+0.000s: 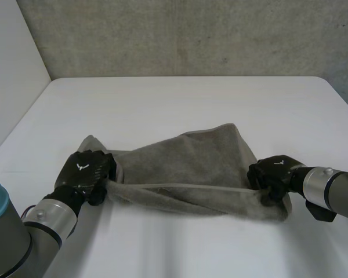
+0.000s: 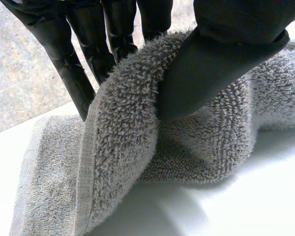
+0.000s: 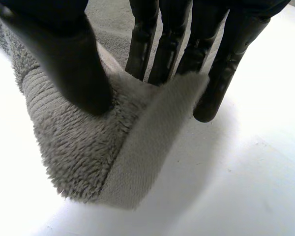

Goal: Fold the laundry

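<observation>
Roughly centred on the white bench (image 1: 180, 104), a grey towel (image 1: 191, 168) lies crumpled and stretched sideways. At the towel's left end, the left hand (image 1: 87, 171) pinches its hemmed edge between thumb and fingers. At the towel's right end, the right hand (image 1: 272, 174) clamps a corner fold likewise, thumb on top.

Your left hand (image 1: 86, 174): thumb (image 2: 221, 64) and fingers (image 2: 69, 64) pinch one end of towel (image 1: 185, 168). Your right hand (image 1: 272, 175): thumb (image 3: 64, 54) clamps other end against fingers (image 3: 172, 44). Both forearms low, angled inward.
</observation>
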Motion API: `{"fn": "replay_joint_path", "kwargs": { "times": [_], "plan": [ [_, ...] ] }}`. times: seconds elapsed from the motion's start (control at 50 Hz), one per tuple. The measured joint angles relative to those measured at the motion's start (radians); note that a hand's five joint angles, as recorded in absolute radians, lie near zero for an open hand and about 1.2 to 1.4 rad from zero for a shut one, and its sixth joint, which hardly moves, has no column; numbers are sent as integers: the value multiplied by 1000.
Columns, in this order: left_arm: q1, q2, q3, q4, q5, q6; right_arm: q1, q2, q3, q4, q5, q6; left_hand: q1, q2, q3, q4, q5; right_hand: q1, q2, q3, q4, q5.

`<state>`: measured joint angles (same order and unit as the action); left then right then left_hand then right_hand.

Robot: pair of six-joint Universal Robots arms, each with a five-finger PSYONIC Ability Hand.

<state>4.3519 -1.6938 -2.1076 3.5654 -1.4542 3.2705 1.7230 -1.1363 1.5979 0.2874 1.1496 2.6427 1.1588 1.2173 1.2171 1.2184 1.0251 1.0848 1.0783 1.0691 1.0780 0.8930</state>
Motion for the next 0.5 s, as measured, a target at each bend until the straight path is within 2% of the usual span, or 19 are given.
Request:
{"fn": "replay_joint_path", "kwargs": {
  "times": [0.14, 0.18, 0.22, 0.26, 0.42, 0.5],
  "plan": [
    [0, 0, 0, 0, 0, 0, 0, -39, 15, -1, -9, -3, 0, 0, 0, 0, 0, 183, 185, 193, 191, 196],
    [0, 0, 0, 0, 0, 0, 0, -52, 21, -2, -13, -3, 0, 0, 0, 0, 0, 85, 87, 99, 93, 98],
    [0, 0, 0, 0, 0, 0, 1, -64, 28, -2, -17, -3, 0, 0, 0, 0, 0, -159, -158, -143, -150, -148],
    [0, 1, 0, 0, 0, 0, 3, -68, 32, -2, -18, -3, 0, 0, 0, 0, 0, -267, -257, -244, -251, -250],
    [-1, 2, -2, 0, 0, 0, 12, -34, 43, -8, -15, -3, 0, 0, 0, 0, 0, -433, -416, -420, -431, -438],
    [-1, 2, -5, 2, 0, 0, 11, -20, 39, -7, -15, -3, 0, 0, 0, 0, 0, -436, -416, -423, -436, -444]
  ]
}}
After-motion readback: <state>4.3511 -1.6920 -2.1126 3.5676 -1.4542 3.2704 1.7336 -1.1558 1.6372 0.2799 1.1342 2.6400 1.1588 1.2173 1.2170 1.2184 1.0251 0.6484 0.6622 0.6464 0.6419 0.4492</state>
